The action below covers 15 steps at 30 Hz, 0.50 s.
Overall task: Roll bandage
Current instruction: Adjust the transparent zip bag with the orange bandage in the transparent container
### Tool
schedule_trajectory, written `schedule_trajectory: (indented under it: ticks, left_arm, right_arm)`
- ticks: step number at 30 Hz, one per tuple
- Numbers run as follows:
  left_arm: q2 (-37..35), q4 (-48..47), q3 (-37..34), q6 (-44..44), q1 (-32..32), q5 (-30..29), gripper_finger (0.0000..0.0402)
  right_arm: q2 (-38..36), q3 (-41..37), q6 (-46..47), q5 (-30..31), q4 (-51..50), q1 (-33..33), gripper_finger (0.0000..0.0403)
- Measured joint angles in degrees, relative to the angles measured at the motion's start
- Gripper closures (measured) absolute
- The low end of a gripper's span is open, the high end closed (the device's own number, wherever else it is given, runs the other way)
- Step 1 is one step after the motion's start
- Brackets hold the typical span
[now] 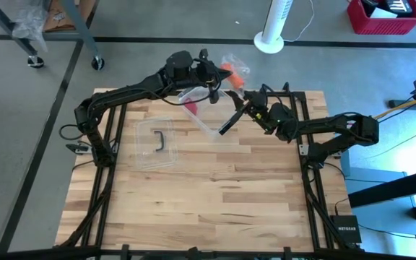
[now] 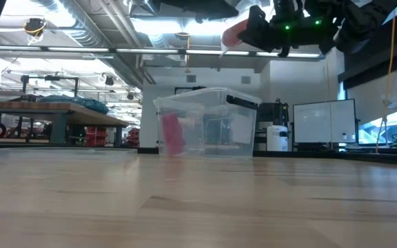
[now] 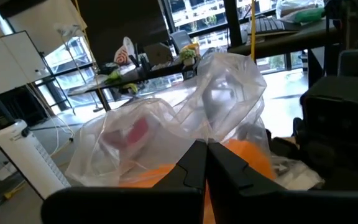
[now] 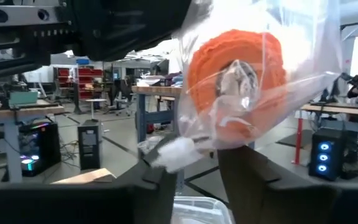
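Veiling the orange-red roll (image 4: 235, 81), crinkly bag (image 3: 229, 93) pinched by closed left claw (image 3: 205, 163); right claw (image 4: 197, 165) half-spread.

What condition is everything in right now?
Crinkly clear plastic bag: held in the air, orange roll inside.
Left gripper: jaws shut on bag.
Right gripper: jaws open around bag.
Bright red cloth bandage: inside clear plastic box.

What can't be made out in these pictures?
- Left hand: in the wrist view the clear bag pinched in its shut fingers blurs the red cloth behind the film.
- Right hand: whether it grips the bag; the plastic covers the gap.
- Orange roll: its end, veiled by plastic.
- Box, low view: the red cloth inside is smeared by the wall.
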Motion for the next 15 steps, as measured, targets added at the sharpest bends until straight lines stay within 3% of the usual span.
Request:
schedule_trajectory:
  ticks: [9, 15]
  left_arm:
    - [-0.9, -4.6, 0.0, 2.3, 0.0, -2.0, 0.0401]
    - [-2.7, -13.3, 0.0, 8.0, 0.0, -10.6, 0.0401]
  right_arm:
    - [-0.2, 0.0, -5.7, 3.2, 0.5, 0.0, 0.0372]
    - [-0.3, 0.0, -10.7, 3.3, 0.1, 0.1, 0.0394]
